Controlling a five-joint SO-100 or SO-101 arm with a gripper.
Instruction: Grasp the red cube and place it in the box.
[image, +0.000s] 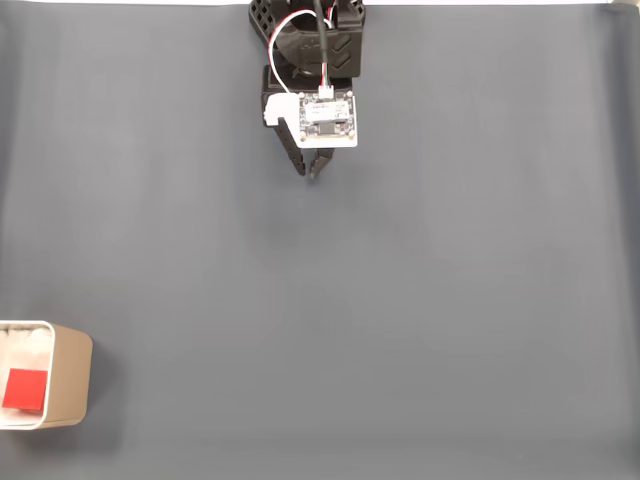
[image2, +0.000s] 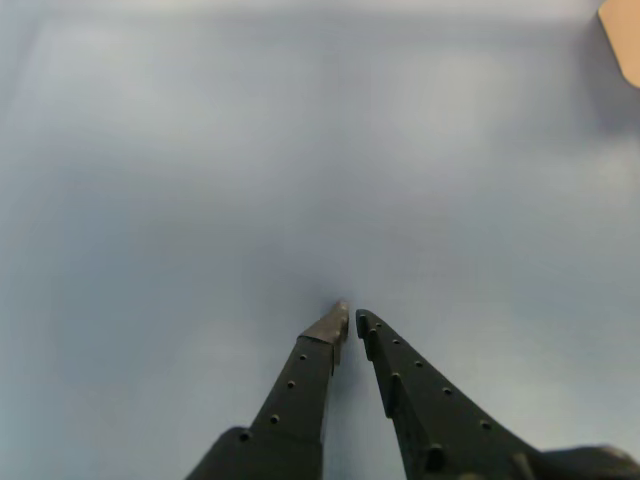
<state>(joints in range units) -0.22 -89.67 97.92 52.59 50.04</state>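
Cube (image: 25, 390), matte red, is lying inside the rounded beige box (image: 72, 375) at the near left of the fixed view. Smooth grey cloth (image: 400, 300) is covering the table. Farther right, the black gripper (image: 311, 172) is hanging nearly closed, its perforated fingers (image2: 300, 375) gripping nothing.

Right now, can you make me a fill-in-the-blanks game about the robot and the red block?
1. The red cube is lying inside the ____.
2. In the fixed view, the box sits in the bottom ____ corner.
3. The gripper is holding ____.
4. The mat under everything is dark ____.

Missing words: box; left; nothing; grey.
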